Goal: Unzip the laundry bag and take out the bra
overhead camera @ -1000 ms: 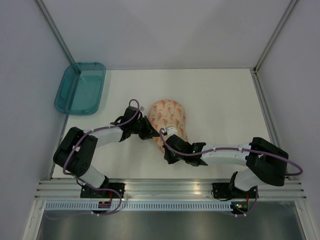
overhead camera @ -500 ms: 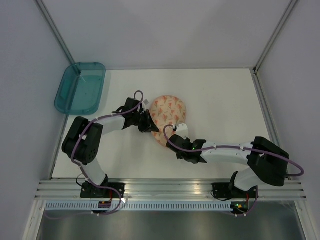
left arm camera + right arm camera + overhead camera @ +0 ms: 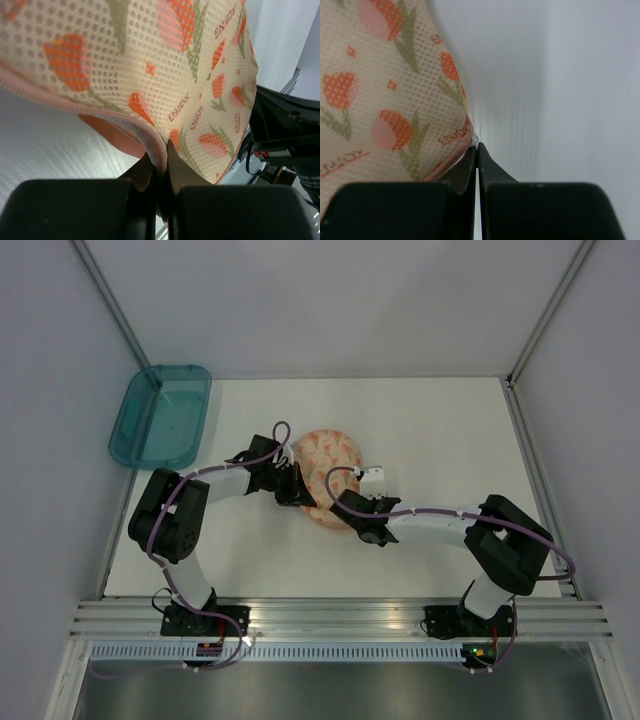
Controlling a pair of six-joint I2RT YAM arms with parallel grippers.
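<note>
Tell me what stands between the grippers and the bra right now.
The laundry bag itself: its mesh wall covers whatever is inside, and no bra shows in any view. The left gripper and the right gripper are both shut on its pink zipper edge, with no opening visible.

1. A teal translucent plastic tray (image 3: 160, 417) sits at the far left corner of the table, its long side running along the left edge.
2. The table (image 3: 440, 430) has a plain white top.
3. A ridged aluminium rail (image 3: 340, 616) runs along the table's near edge.
4. Pale grey walls (image 3: 330, 300) enclose the far, left and right sides, with slim metal posts (image 3: 110, 302) at the far corners.
</note>
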